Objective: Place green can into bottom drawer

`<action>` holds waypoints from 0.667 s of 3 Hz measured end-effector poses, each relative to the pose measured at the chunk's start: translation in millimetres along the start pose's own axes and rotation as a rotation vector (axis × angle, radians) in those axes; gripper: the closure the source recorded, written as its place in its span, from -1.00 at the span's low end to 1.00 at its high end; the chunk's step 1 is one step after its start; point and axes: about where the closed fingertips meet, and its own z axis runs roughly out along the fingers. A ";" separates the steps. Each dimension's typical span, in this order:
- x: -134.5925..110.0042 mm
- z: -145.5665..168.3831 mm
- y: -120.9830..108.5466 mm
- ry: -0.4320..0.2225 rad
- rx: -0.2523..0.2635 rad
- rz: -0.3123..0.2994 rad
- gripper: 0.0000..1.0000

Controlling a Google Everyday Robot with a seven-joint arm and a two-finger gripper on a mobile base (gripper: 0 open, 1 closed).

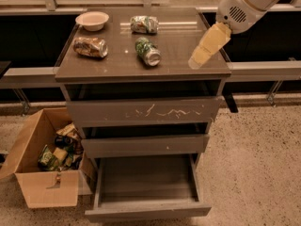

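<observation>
The green can (147, 51) lies on its side in the middle of the cabinet top (183, 62), silver end toward me. The bottom drawer (146, 179) is pulled open, and its flat grey floor is bare. My gripper (201, 55), pale yellow on a white arm, hangs over the right part of the cabinet top. It is to the right of the green can and apart from it, with nothing in it.
A paler green-and-white can (144, 24) lies behind the green can. A brown-orange can (90, 46) and a white bowl (92, 20) are at the left. The white-scratched top drawer (146, 112) stands slightly out. An open cardboard box (44, 187) of packets stands on the floor at the left.
</observation>
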 end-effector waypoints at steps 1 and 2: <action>0.0 0.0 0.0 0.000 0.000 0.000 -1.00; -5.8 34.1 -9.3 -0.016 -0.021 0.048 -1.00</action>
